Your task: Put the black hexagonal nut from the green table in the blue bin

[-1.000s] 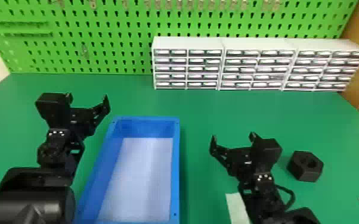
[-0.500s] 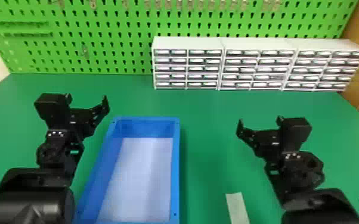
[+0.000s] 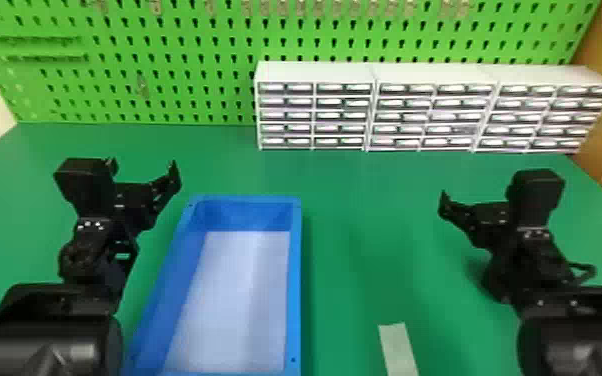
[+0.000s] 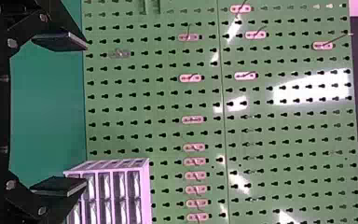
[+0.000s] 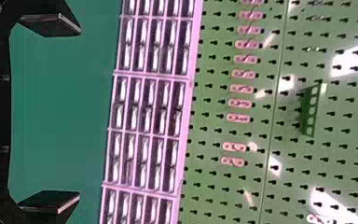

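My left gripper (image 3: pixel 142 168) stands open above the table, left of the far end of the blue bin (image 3: pixel 295 280). My right gripper (image 3: pixel 478 196) is over the table's right part, well to the right of the bin. The black hexagonal nut (image 3: pixel 495 285) is mostly hidden behind the right arm, its dark left edge peeking out beside the wrist. The bin's pale floor holds nothing. In the left wrist view, the left gripper (image 4: pixel 86 115) has widely spaced fingers with nothing between them. The right wrist view likewise gives an open, empty right gripper (image 5: pixel 79 113).
White drawer cabinets (image 3: pixel 435 75) line the back of the green table (image 3: pixel 365 200), against a green pegboard (image 3: pixel 175 65). A pale strip (image 3: pixel 398 347) lies on the table between the bin and the right arm.
The right arm has shifted to the right and farther forward, its wrist now covering most of the nut that was in plain sight a second ago. The left arm has stayed practically still.
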